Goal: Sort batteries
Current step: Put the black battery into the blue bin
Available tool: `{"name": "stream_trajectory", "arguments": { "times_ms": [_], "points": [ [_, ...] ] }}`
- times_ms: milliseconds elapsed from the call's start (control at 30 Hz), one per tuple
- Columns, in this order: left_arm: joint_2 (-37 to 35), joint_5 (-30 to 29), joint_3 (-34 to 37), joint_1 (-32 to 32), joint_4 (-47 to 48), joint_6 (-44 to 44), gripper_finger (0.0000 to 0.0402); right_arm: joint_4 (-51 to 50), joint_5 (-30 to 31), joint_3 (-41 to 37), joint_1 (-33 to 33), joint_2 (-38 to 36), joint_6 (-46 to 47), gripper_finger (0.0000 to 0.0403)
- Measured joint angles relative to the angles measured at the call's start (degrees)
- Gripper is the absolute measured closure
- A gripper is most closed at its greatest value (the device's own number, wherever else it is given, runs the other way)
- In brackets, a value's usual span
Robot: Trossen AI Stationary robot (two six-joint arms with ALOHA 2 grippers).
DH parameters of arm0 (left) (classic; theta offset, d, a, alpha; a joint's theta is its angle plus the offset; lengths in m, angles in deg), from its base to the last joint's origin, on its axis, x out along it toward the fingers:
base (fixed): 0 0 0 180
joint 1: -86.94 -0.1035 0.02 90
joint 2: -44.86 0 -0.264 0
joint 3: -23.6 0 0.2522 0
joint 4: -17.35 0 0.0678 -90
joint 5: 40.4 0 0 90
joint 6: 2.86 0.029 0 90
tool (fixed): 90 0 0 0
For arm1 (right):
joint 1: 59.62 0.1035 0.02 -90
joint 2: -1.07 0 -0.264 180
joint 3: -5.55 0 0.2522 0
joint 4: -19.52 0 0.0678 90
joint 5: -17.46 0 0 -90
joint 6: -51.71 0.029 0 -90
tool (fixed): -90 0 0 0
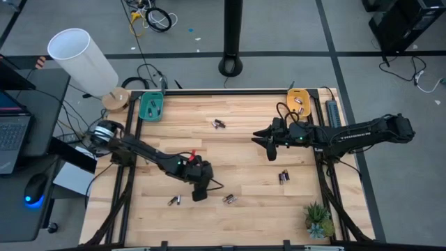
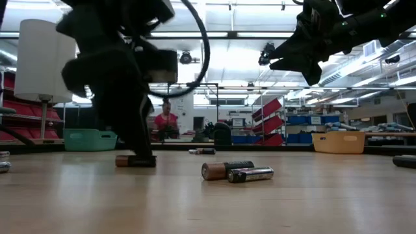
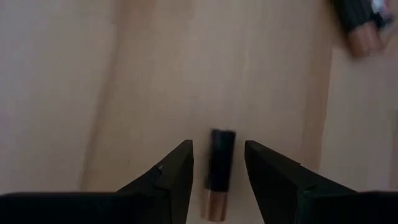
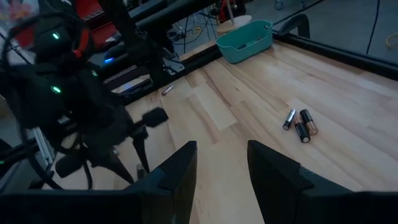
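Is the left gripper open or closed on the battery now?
Open: the left gripper straddles the battery, which lies flat on the table with gaps either side.

We see two dark, near-black arms built of slim jointed segments. The left arm (image 1: pixel 150 155) carries a small red tab near its wrist and a loose black cable looping beside it. The right arm (image 1: pixel 355 132) bears pale lettering along its forearm and small green lights. Each gripper's fingers (image 3: pixel 171 177) are matte black wedges.
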Motion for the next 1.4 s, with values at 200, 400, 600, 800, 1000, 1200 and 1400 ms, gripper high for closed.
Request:
{"name": "stream_trajectory", "arguments": {
  "times_ms": [200, 400, 600, 800, 1000, 1200, 1400],
  "points": [
    [3.6, 2.0, -0.3, -0.5, -0.8, 1.3, 0.0249, -0.1, 0.0, 0.0, -0.3, 0.0, 0.0, 0.0253],
    [4.3, 2.1, -0.3, -0.6, -0.7, 2.6, 0.0352, -0.4, 0.0, 0.0, -0.3, 0.0, 0.1, 0.0253],
    [3.3, 2.7, -0.2, -1.0, 0.5, 2.4, 0.0353, -0.4, 0.0, 0.0, -0.6, 0.0, 0.0, 0.0253],
    [-1.2, -2.1, 0.3, -2.5, 4.6, 1.6, 0.0353, -0.4, 0.0, 0.0, -0.7, 0.0, -0.1, 0.0253],
    [-5.9, -6.3, 0.2, -4.9, 10.1, 2.1, 0.0353, -0.4, 0.0, 0.0, -0.7, 0.0, -0.3, 0.0253],
    [-11.5, -8.4, 0.1, -7.9, 17.2, 3.0, 0.0353, -0.4, 0.0, 0.0, -0.7, 0.0, -0.4, 0.0253],
    [-18.4, -15.6, 0.1, -16.6, 37.1, -3.2, 0.0353, -0.4, 0.0, 0.0, -0.7, 0.0, -1.4, 0.0253]
  ]
}}
